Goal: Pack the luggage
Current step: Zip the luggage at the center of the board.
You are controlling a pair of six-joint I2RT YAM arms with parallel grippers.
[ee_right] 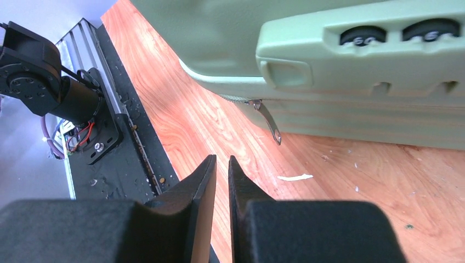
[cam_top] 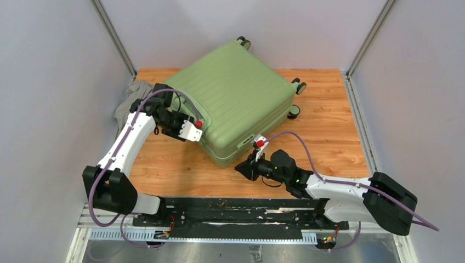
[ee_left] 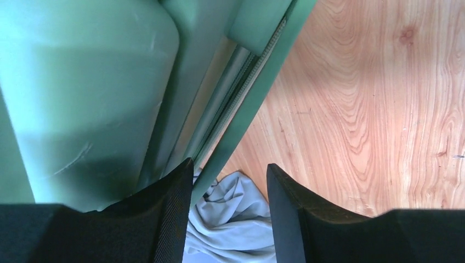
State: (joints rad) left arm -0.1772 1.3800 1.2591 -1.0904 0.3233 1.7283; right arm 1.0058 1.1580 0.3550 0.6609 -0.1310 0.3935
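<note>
The luggage (cam_top: 236, 104), a light-green ribbed hard-shell suitcase, lies flat on the wooden table with its lid down. My left gripper (cam_top: 198, 133) is at its left side, open. In the left wrist view its fingers (ee_left: 229, 163) straddle the suitcase's lower rim (ee_left: 241, 120), with a crumpled grey-blue cloth (ee_left: 236, 219) beneath them, nothing gripped. My right gripper (cam_top: 239, 167) hovers off the near corner. Its jaws (ee_right: 221, 157) stand only a narrow slit apart and empty, a little short of the hanging zipper pull (ee_right: 270, 120) below the lock dials (ee_right: 395, 33).
A grey cloth (cam_top: 131, 96) bunches at the table's back left, partly behind the left arm. The suitcase wheels (cam_top: 299, 86) point to the right. Bare wood (cam_top: 329, 131) lies right of the case. The black base rail (cam_top: 230, 211) runs along the near edge.
</note>
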